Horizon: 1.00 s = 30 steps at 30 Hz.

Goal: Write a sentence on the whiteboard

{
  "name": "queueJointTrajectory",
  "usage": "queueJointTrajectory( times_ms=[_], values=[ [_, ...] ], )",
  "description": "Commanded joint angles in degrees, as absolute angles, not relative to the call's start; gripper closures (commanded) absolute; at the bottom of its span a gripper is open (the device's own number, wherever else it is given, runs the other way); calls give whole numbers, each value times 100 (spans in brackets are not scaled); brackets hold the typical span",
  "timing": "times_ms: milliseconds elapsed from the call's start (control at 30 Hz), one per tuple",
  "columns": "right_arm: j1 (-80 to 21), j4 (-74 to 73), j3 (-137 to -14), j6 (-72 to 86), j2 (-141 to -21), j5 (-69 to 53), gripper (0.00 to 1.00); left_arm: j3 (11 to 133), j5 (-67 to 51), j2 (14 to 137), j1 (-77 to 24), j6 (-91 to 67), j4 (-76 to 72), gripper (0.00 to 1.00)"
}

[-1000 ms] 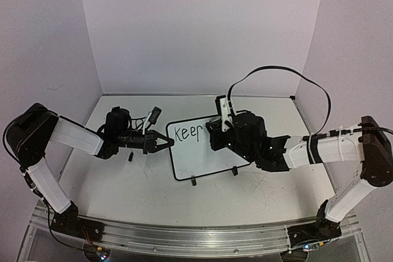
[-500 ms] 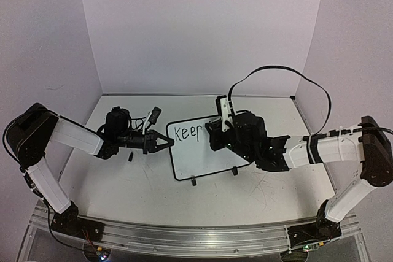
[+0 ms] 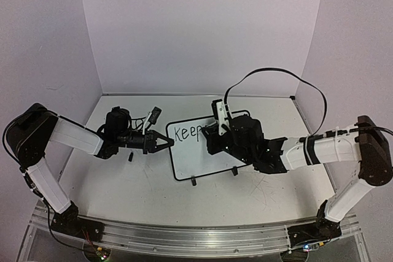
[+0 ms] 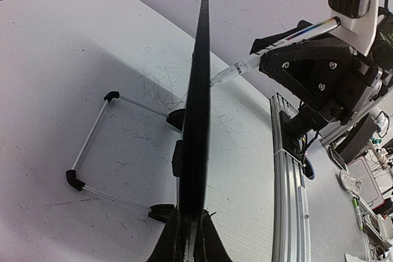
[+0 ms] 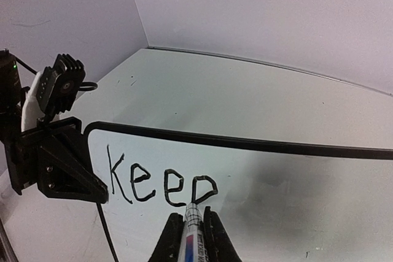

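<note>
Smooth white rectangular whiteboard [image 3: 206, 157], thin black frame w/ rounded corners, stands mid-counter [image 3: 135, 188] on small black feet. Its left edge is clamped in the left pincer [image 3: 170, 144]; the right pincer [image 5: 190, 216] is closed round a slim marker [image 5: 194, 243], tip touching the "p" of the sentence [image 5: 161, 183], reading "Keep".

Left claw [image 3: 166, 143] clamps the left edge of the whiteboard [image 3: 206, 159]; right claw [image 5: 191, 236], arm outstretched, pinches a marker [image 4: 288, 36] at its face.

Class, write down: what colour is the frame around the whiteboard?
The whiteboard frame is black, seen best in the right wrist view.
</note>
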<state>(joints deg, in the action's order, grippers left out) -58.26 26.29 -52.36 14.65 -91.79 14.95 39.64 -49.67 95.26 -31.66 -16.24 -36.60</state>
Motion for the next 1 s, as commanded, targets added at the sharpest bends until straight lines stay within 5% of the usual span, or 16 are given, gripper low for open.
queueJointTrajectory(
  times_ms=[0, 367, 967],
  values=[
    [-5808, 2870, -5063, 1603, -8480, 1391, 100, 3964, -5037, 9319, -3158, -1504, -3662, 100],
    [-5775, 2466, -4581, 827, -7382, 1655, 100, 3911, -4745, 9254, -3155, -1291, -3476, 100],
    [-5774, 2074, -5056, -177, -7836, 1933, 100, 4040, -4327, 9110, -3178, -1072, -3009, 100]
  ],
)
